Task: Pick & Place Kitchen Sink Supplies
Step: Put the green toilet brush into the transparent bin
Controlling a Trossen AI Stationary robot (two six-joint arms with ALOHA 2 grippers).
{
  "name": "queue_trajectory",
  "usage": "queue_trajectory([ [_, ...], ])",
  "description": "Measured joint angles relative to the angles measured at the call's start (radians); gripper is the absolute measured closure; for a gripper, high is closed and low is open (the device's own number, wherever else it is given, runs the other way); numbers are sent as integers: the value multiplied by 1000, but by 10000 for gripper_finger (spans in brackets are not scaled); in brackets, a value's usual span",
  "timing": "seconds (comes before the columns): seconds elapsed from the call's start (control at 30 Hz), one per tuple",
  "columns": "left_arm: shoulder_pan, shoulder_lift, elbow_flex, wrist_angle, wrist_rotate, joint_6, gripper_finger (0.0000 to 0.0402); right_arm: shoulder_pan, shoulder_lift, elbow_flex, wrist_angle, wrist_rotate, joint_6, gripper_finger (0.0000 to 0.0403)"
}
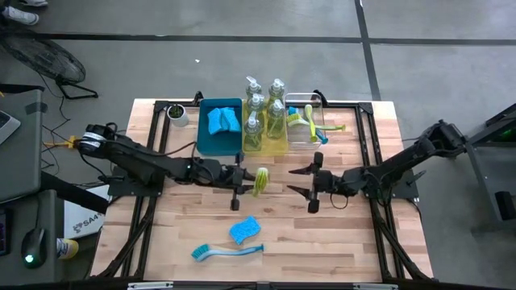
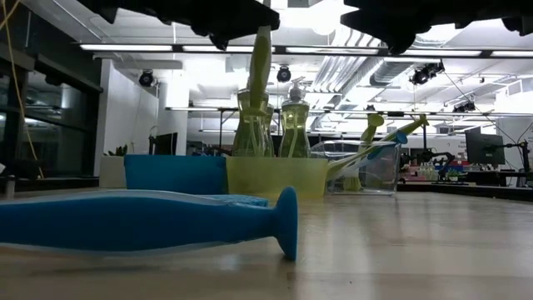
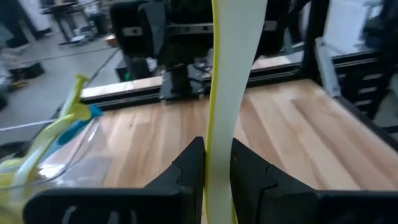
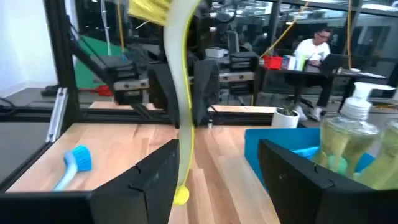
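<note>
Yellow-green dish brush (image 1: 260, 180) is clamped in the left gripper (image 1: 242, 176) at mid-table in the high view; the right gripper (image 1: 301, 180) stands half-spread, empty. A blue sponge (image 1: 244, 229) and blue brush (image 1: 226, 251) remain unplaced. In the left wrist view, fingers (image 3: 189, 163) are closed on the handle.

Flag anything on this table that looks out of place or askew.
Most supplies sit in the bins at the back, but a small blue wavy-edged sponge and a blue long-handled dish brush lie loose on the front of the wooden table. The left gripper holds a yellow-green dish brush above the table.
</note>
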Motion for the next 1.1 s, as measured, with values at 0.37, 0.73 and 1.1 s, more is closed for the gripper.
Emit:
queue_trajectory([
  [0.37, 64, 32, 33, 54, 156, -15, 353, 0, 136, 0, 219, -63, -59, 192],
  [0.73, 65, 90, 83, -5, 179, -7, 353, -4, 157, 55, 269, -144, -133, 192],
  [1.1, 65, 107, 97, -2, 187, -6, 353, -87, 233, 180, 169, -239, -133, 192],
])
